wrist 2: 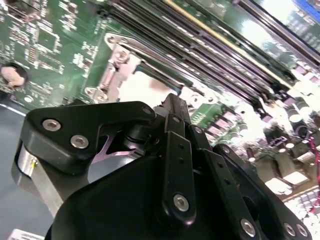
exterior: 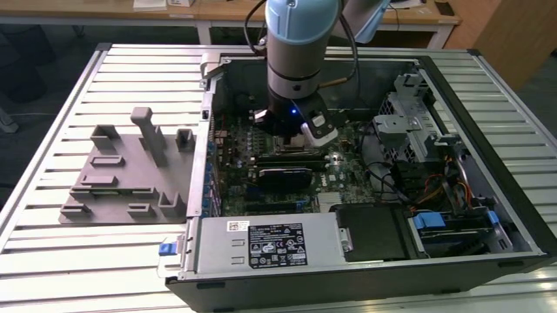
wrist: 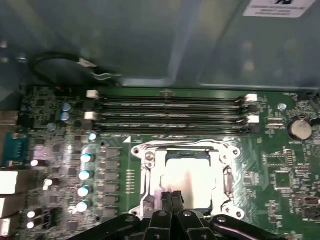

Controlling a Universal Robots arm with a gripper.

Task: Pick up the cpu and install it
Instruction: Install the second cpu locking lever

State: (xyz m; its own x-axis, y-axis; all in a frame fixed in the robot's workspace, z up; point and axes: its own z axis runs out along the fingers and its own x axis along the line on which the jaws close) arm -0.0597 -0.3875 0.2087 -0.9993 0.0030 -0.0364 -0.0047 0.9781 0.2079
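Silver top: the cpu lies flat inside the socket frame on the motherboard, its metal face catching glare in both wrist views.
Gripper: the gripper hangs just over the near edge of the cpu, fingers pressed together and pinching nothing.
Key relation: the cpu sits directly beneath and slightly ahead of the fingertips, close under them; whether they touch its surface cannot be told.
Axis: the chip is square, its edges running parallel with the memory slots beyond it.
Task status: judged from its seat within the frame, the cpu appears already placed in the socket.
Arm: in the exterior view the arm reaches straight down into the open case.
Surface: the case rests on a slatted metal table; a grey tray of upright blocks stands close beside the case, on the exterior view's left.
Room: desks and a wooden panel stand behind the table.
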